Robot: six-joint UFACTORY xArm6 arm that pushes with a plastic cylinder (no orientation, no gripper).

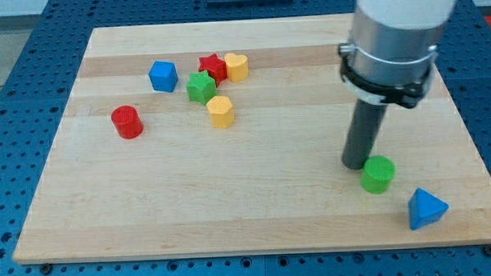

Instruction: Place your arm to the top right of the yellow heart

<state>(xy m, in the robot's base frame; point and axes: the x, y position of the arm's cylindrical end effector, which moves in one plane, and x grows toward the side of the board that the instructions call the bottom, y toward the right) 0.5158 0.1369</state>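
Note:
The yellow heart [236, 66] lies near the view's top, left of centre, touching the red star [213, 67] on its left. My tip [358, 163] rests on the board far to the view's lower right of the heart. It stands just left of and above the green cylinder [378, 174], nearly touching it.
A green star [200, 87] and a yellow hexagon [220, 111] sit below the red star. A blue cube [163, 76] lies to their left, a red cylinder [127, 122] further lower left. A blue triangle [426, 208] lies at the lower right near the wooden board's edge [257, 246].

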